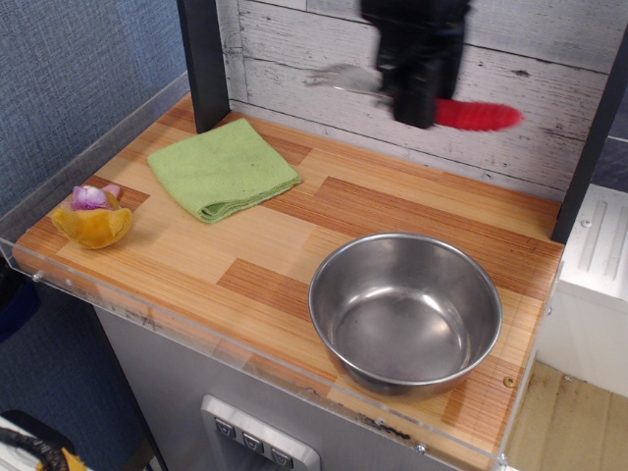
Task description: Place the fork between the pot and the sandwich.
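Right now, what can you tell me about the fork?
The fork is small, with grey metal-looking tines and a red ribbed handle that looks like plastic. It is up in the air by the white plank wall, above the back of the table, lying roughly level. The tines point left and the handle sticks out to the right. The black gripper holds it around the middle, covering that part. The picture is a bit blurry there. Only the gripper touches it.
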Tool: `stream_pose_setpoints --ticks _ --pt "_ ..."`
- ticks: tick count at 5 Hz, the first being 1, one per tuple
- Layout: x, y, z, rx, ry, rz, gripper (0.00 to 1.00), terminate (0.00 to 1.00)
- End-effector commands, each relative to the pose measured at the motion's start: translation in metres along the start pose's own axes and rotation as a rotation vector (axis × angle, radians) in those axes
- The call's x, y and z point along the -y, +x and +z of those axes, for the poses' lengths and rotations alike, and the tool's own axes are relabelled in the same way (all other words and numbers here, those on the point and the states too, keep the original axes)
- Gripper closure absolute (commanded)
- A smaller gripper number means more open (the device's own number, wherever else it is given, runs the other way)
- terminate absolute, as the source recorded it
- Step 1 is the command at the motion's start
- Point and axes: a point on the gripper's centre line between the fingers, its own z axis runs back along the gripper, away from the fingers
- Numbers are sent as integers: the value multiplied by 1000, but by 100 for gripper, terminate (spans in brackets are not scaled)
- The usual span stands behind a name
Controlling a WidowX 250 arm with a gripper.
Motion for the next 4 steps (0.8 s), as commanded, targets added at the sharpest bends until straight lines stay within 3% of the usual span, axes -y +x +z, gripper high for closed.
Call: stream_pose_setpoints --ticks 1,3,4 --pt "-34 60 26 36 -56 64 100 0" --pt "-61 102 12 78 -21 105 100 0" --pt "-71 103 -10 73 9 101 100 0"
